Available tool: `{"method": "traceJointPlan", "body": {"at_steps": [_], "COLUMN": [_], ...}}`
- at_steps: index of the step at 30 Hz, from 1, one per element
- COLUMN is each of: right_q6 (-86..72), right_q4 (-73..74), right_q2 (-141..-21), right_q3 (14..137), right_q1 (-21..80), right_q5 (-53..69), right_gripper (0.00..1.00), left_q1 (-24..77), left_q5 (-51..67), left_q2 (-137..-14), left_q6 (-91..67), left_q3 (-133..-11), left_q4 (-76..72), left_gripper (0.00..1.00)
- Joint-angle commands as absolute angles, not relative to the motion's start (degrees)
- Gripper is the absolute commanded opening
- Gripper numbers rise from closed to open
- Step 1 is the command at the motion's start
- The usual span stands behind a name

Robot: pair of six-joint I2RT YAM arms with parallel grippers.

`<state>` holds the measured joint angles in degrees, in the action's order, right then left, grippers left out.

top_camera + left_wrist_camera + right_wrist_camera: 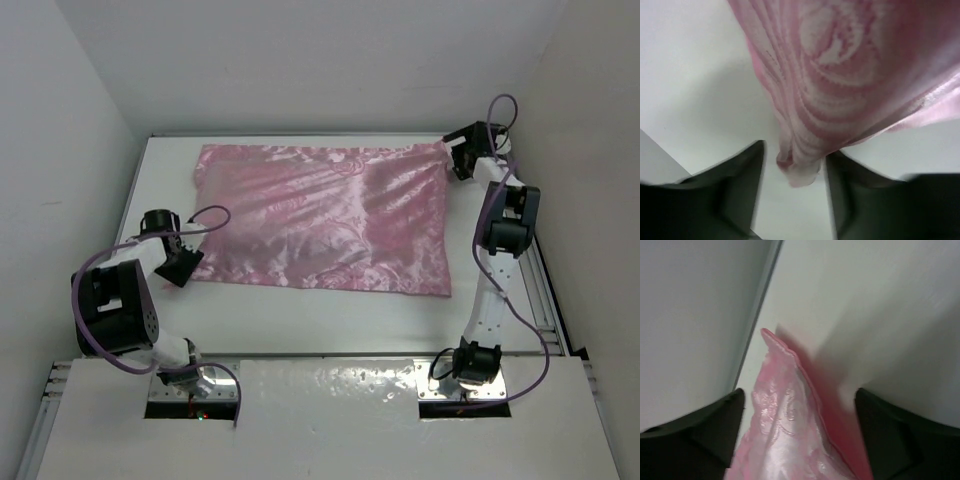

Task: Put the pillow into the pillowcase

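Fingers of my left gripper [796, 150] stand wide apart, clamping nothing; the pillowcase [840, 75] corner lies between them. My right gripper [800, 392] gapes likewise around the far-right corner. The pink case lies spread across the table [300, 310].

**Two white-and-black arms, purple cables all over**

So the left arm [120, 300] and right arm [487, 300] are the same build: slim white tube links with chunky black joint housings in between. Each one has a thin purple cable [210, 210] looping loose alongside it. The bases [470, 365] are black-and-white blocks sitting on shiny silver plates. The left claw [188, 263] and right claw [453, 157] are black, and up close the fingers [735, 195] are just plain, matte, dark wedges.
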<state>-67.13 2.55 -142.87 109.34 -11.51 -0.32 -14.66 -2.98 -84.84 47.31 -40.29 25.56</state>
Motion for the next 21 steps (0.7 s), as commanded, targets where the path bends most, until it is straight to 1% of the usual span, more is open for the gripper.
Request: {"method": "traceJointPlan", "body": {"at_steps": [1,2,3,5,10,13,14,16,17,19,21], "right_q6": [-61.8,-58.7,-57.1,-52.7,-46.0,-42.5,-41.0,-39.7,-39.4,-38.9,-38.4], "right_q4": [6.9,8.0,9.8,11.4,15.2,15.9,15.5,14.1,13.5,12.7,12.1], "right_q2": [-142.8,-142.1,-141.4,-138.5,-131.4,-125.6,-123.9,-118.1,-116.2,-110.3,-106.6], "right_q3": [114.0,114.8,114.5,112.3,104.0,96.1,91.3,85.8,80.4,72.5,67.7], "right_q1": [-11.8,-11.7,-11.7,-11.7,-11.2,-10.3,-10.1,-9.8,-9.9,-10.0,-10.1], "right_q5": [-0.3,-0.3,-0.5,-2.0,-7.4,-9.6,-9.7,-9.1,-8.9,-7.6,-6.5], "right_gripper": [0.99,0.99,0.99,0.99,0.99,0.99,0.99,0.99,0.99,0.99,0.99], "left_q1": [-14.7,-14.7,-14.7,-14.7,-14.6,-15.2,-15.9,-16.6,-16.9,-16.9,-17.0], "left_q5": [-0.5,1.8,2.7,5.4,9.4,12.9,14.1,17.8,18.7,19.2,17.3], "left_q2": [-83.3,-82.8,-82.5,-81.4,-77.4,-75.2,-74.6,-73.2,-73.1,-72.9,-73.4], "left_q6": [47.2,47.3,47.4,47.8,51.9,53.9,53.9,52.6,51.6,46.9,44.0], "left_q3": [-43.1,-43.8,-44.6,-46.7,-50.6,-54.7,-57.2,-59.5,-60.8,-61.4,-60.5], "left_q4": [31.5,33.9,35.1,39.3,49.0,54.0,54.7,54.4,53.5,49.5,46.2], "left_gripper": [0.57,0.64,0.77,0.99,1.0,1.0,1.0,1.0,1.0,1.0,1.0]}}
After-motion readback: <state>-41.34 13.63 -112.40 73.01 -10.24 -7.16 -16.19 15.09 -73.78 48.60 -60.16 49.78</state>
